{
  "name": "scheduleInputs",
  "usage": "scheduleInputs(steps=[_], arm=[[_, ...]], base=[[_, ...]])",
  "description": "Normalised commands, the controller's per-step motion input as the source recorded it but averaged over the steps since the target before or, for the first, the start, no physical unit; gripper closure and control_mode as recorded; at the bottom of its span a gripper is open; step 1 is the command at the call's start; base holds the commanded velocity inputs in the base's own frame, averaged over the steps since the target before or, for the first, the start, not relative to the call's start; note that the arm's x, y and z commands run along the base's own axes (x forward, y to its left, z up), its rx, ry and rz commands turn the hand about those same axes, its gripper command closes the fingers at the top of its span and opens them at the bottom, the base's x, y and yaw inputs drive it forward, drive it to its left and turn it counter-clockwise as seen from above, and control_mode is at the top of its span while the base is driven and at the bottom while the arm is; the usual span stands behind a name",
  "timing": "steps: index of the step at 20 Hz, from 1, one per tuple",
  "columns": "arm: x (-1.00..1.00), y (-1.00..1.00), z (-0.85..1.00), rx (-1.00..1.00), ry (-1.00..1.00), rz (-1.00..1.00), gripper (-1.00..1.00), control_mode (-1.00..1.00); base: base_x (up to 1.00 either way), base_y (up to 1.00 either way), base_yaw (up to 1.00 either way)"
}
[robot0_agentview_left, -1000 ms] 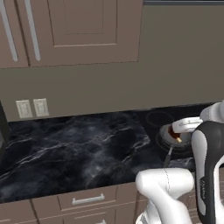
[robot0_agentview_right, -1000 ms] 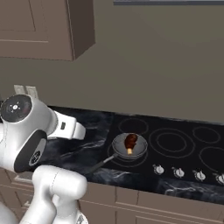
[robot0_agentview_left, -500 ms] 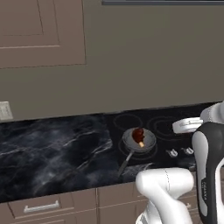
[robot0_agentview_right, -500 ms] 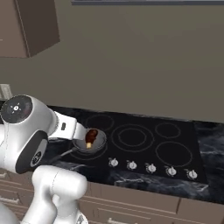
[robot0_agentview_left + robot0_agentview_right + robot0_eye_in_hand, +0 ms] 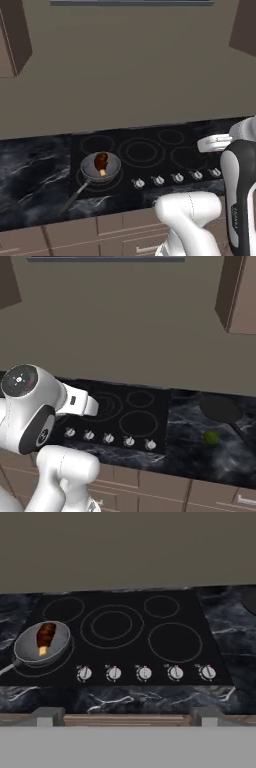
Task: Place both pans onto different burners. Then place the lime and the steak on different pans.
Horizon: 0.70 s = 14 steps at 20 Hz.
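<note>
Claw (image 5: 125,724) gapes wide, empty. Steak (image 5: 101,161) sits in the silver pan (image 5: 100,168) at left; black pan (image 5: 220,408) and lime (image 5: 211,437) wait on the right surface (image 5: 200,456).

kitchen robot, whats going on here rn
The silvery pan sits on a front burner of the cooktop with the steak in it. The black pan and the lime lie on the counter beside the cooktop. The gripper is open and holds nothing.
</note>
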Motion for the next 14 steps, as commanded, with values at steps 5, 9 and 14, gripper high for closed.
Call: scheduleInputs(steps=[5, 9, 14], arm=[[0.00, 0.00, 0.00, 0.00, 0.00, 0.00, -1.00, 1.00], [0.00, 0.00, 0.00, 0.00, 0.00, 0.00, -1.00, 1.00], [0.00, 0.00, 0.00, 0.00, 0.00, 0.00, -1.00, 1.00]], base=[[0.00, -0.94, 0.00], [0.00, -0.85, 0.00], [0.00, -0.68, 0.00]])
